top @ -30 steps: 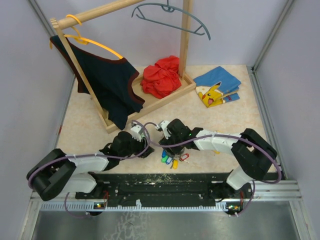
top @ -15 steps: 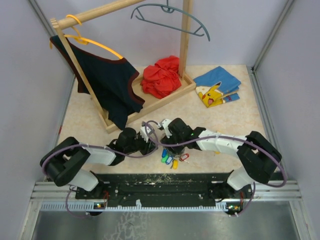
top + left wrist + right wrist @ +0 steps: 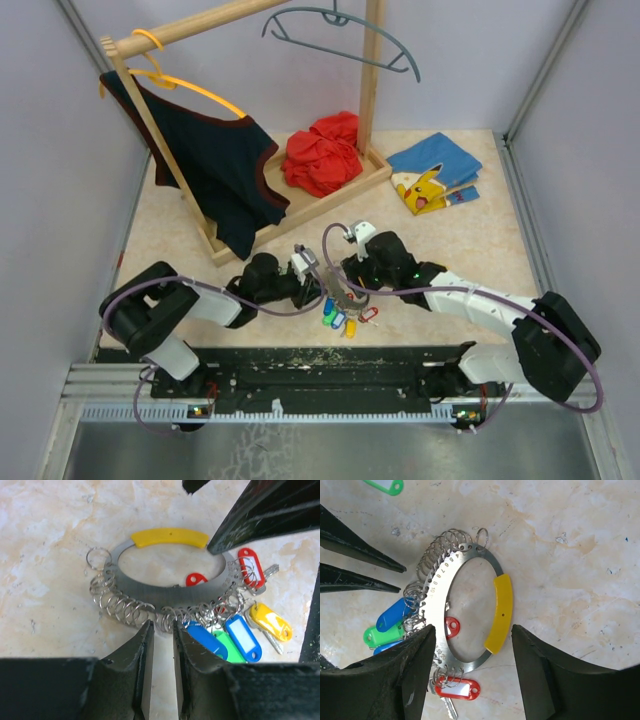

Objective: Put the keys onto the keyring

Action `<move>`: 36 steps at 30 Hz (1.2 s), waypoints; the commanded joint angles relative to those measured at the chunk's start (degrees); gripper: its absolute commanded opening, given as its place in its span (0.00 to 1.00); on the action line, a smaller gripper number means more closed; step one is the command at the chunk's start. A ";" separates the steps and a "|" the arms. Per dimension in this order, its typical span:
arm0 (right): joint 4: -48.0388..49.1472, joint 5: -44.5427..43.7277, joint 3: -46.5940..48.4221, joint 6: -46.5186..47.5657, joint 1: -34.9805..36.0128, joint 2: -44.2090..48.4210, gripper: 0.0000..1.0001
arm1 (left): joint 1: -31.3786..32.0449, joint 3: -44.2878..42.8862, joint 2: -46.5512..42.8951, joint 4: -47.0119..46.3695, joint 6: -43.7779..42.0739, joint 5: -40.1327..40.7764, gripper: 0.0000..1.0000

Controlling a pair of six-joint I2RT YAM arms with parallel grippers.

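Top external view has both arms stretched low over the table (image 3: 180, 250), their wrists converging just behind the bunch of keys (image 3: 340, 319) near the front edge. The left gripper (image 3: 306, 270) comes in from the left. The right gripper (image 3: 347, 290) comes in from the right, tipped downward.

From the left wrist, the keyring (image 3: 145, 587) lies flat with its yellow curved piece (image 3: 170, 536) on the far side and the coloured tags fanned out at the right. The left fingers (image 3: 142, 645) are nearly pressed together, leaving a thin slit with nothing in it, and their tips sit just beside the row of small rings (image 3: 125, 611). From the right wrist, the right fingers (image 3: 420, 650) are spread wide, straddling the keyring.

Compared with a second ago, the left arm has pushed further right toward the keys. The right arm has unfolded, its elbow swung out to the right. The keys lie where they lay.
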State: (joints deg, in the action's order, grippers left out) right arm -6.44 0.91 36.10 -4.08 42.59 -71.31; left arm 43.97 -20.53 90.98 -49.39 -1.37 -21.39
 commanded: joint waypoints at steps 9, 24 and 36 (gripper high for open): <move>5.90 -0.75 -0.91 -0.55 -0.49 0.28 0.63 | 1.53 -4.83 2.82 1.24 0.31 -0.28 0.29; 6.08 -0.28 -1.11 -0.49 -0.49 -0.15 0.63 | 3.31 -6.56 4.77 5.99 1.81 4.52 0.31; 6.60 1.14 -1.47 -0.21 -0.48 -0.28 0.62 | 3.23 -6.10 4.02 7.33 4.36 7.06 0.22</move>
State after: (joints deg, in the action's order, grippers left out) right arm -2.57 0.82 34.48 -4.23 42.54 -71.42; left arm 46.89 -25.85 94.85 -43.68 2.02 -15.03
